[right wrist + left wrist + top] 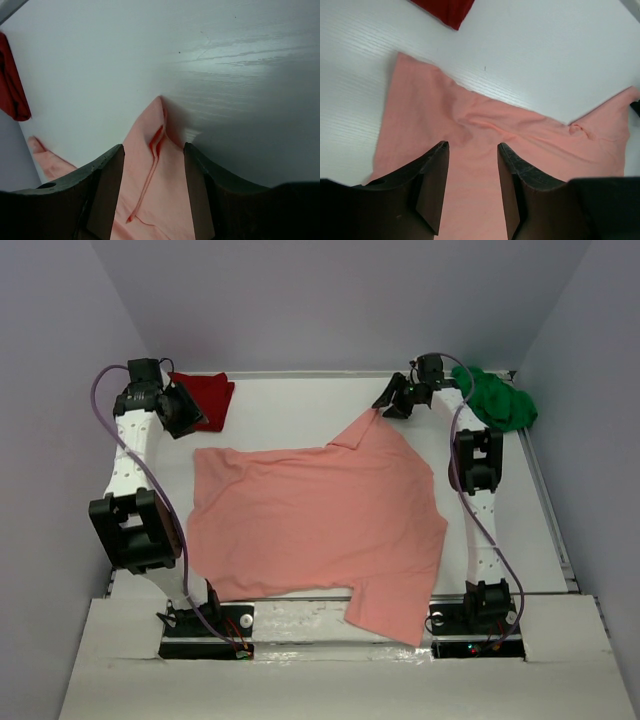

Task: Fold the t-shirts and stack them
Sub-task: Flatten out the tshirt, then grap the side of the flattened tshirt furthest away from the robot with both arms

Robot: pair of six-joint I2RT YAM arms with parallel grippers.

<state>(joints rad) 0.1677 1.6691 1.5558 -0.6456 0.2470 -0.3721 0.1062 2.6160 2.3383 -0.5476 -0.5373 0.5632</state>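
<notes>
Top external view is showing the salmon-pink shirt [315, 525] lying spread flat across the middle of the bench [290, 410], one sleeve pointing to the far right and the other trailing over the near edge; no fold is showing in it yet. The dark red shirt [205, 398] is sitting as a compact bundle in the far left corner, and looks already folded; the green shirt [497, 400] is lying bunched in the far right corner, plainly unfolded. The left gripper [473, 145] is hovering over the pink cloth's far left part with jaws standing apart, holding nothing; the right gripper [153, 146] is hanging over the far sleeve tip, likewise parted and empty. By my judgement the task is only beginning; folding the pink and green shirts and stacking all three are remaining.
</notes>
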